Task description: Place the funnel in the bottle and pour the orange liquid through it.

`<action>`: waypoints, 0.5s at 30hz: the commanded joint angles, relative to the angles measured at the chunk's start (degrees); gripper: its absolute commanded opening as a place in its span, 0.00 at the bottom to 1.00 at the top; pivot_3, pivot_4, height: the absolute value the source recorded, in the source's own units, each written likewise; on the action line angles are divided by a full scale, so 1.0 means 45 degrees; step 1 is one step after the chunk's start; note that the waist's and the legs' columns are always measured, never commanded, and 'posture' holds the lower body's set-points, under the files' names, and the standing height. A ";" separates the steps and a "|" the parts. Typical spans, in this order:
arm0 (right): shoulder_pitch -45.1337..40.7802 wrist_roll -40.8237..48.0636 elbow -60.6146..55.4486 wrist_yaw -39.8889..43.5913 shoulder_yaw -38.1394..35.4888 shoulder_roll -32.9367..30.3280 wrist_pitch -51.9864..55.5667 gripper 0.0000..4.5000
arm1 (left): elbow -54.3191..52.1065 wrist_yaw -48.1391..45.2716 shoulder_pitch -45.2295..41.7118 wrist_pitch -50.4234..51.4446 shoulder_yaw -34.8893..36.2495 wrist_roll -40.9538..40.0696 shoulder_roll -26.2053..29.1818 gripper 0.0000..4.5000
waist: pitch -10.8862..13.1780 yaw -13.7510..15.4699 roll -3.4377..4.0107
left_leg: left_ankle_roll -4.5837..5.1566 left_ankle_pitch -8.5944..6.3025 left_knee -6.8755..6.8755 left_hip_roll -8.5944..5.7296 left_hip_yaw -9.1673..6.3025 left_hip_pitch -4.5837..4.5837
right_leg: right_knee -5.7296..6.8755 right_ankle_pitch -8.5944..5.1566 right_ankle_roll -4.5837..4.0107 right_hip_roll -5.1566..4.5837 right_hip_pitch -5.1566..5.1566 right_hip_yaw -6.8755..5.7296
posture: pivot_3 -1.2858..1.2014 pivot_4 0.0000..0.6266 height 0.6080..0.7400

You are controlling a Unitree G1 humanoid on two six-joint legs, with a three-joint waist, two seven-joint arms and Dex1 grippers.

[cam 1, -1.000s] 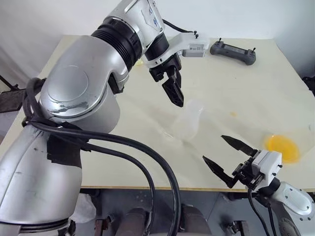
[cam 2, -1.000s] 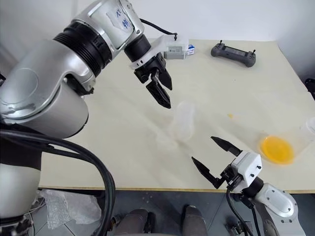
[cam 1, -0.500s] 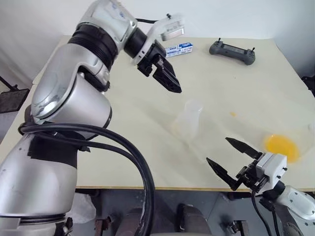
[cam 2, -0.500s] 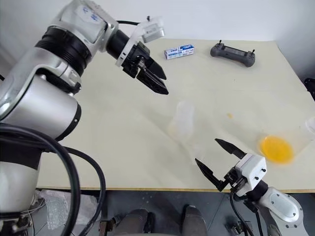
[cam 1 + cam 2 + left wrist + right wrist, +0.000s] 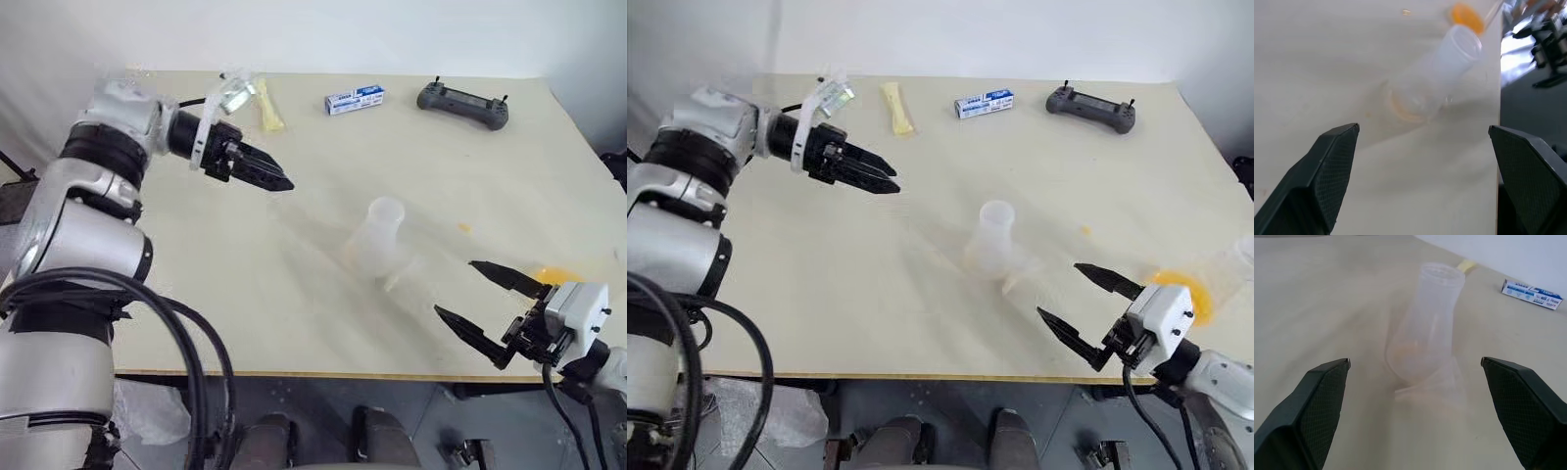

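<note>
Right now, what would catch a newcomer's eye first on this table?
The clear bottle stands mid-table with the funnel lying against its base. The orange liquid sits near the right edge, behind the open right tool. The left tool hangs open, far left.

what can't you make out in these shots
- Orange liquid: partly hidden behind the right gripper in both eye views; its clear container can't be made out.
- Blue box: print too small to read.
- Funnel: clear, edges faint against the table; stem not discernible.
</note>
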 commanded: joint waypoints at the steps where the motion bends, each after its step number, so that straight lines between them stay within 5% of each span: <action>1: -0.0135 0.0363 -0.0108 0.0149 -0.0491 -0.0220 0.0216 1.00 | -0.0946 -0.1322 0.0916 -0.1324 0.2113 -0.0095 0.0484 1.00 | 0.0000 0.0003 0.0000 | 0.0000 0.0000 0.0003 0.0000 0.0001 0.0003 | 0.0002 0.0000 0.0000 -0.0001 0.0001 0.0000 | 0.52 0.24 1.00; 9: -0.0335 0.0236 -0.0009 0.0388 -0.0550 -0.0511 0.0612 1.00 | -0.4745 -0.0780 0.5327 -0.3681 0.6351 -0.1247 0.0968 1.00 | -0.0004 -0.0025 0.0006 | -0.0008 -0.0005 0.0035 0.0002 -0.0010 0.0004 | 0.0026 0.0001 0.0000 -0.0011 0.0003 -0.0005 | 0.52 0.24 1.00; 15: -0.1595 -0.0728 0.1753 0.0921 0.0043 -0.2248 0.1773 1.00 | -0.8483 -0.0793 0.9466 -0.4000 0.8844 -0.3137 0.0367 1.00 | -0.0010 -0.0008 0.0011 | -0.0010 -0.0017 0.0096 0.0005 -0.0026 0.0001 | 0.0042 0.0001 -0.0001 -0.0021 0.0022 -0.0011 | 0.52 0.24 1.00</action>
